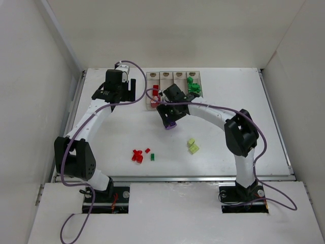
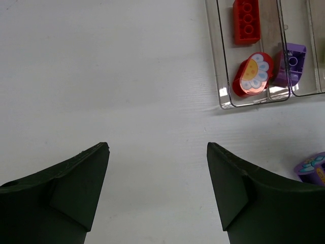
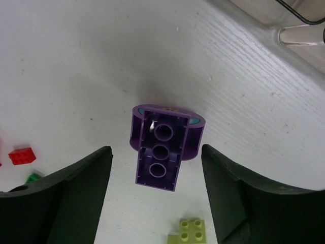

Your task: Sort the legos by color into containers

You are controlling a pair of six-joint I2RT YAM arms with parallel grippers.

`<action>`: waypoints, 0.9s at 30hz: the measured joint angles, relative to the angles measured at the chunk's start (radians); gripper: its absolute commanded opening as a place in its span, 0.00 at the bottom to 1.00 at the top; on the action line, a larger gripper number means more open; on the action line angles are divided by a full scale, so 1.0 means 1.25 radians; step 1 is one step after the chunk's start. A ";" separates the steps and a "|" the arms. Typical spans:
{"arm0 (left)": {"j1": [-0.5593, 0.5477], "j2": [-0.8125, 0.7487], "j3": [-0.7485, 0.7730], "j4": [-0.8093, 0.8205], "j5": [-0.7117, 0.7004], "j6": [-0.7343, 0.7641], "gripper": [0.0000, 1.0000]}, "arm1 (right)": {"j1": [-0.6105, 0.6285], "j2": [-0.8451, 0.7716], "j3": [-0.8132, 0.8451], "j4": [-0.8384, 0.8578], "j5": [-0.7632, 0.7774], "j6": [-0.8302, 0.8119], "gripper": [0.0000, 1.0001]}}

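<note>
The containers (image 1: 172,76) are a row of clear bins at the back centre. The left bin (image 2: 223,101) holds a red brick (image 2: 246,20) and a red round flower piece (image 2: 253,74). The bin beside it holds a purple piece (image 2: 290,63). The right bin holds green legos (image 1: 194,86). My right gripper (image 3: 156,150) is open over a purple lego (image 3: 165,145) that lies on the table between its fingers, touching neither; both show in the top view (image 1: 171,124). My left gripper (image 2: 157,147) (image 1: 116,96) is open and empty above bare table, left of the bins.
Loose legos lie toward the front: red ones (image 1: 137,155), a green one (image 1: 152,157) and yellow-green ones (image 1: 193,146). The right wrist view shows a yellow-green one (image 3: 190,231), a red one (image 3: 22,155) and a green one (image 3: 33,178). White walls enclose the table.
</note>
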 measured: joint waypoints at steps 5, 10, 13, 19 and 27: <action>0.000 0.000 0.000 0.000 0.002 0.000 0.75 | 0.000 0.006 -0.005 0.005 0.024 -0.001 0.23; 0.000 0.000 0.000 -0.002 0.008 0.001 0.74 | 0.001 0.011 -0.002 0.013 0.034 0.001 0.01; 0.000 0.000 0.000 -0.009 0.024 0.005 0.71 | 0.001 0.014 0.001 0.015 0.032 0.001 0.00; -0.056 -0.024 -0.012 -0.006 0.042 0.162 0.71 | -0.034 0.012 0.019 0.004 -0.064 0.039 0.00; -0.066 -0.340 -0.268 0.197 0.203 0.512 1.00 | -0.147 -0.074 0.167 0.013 -0.171 0.096 0.00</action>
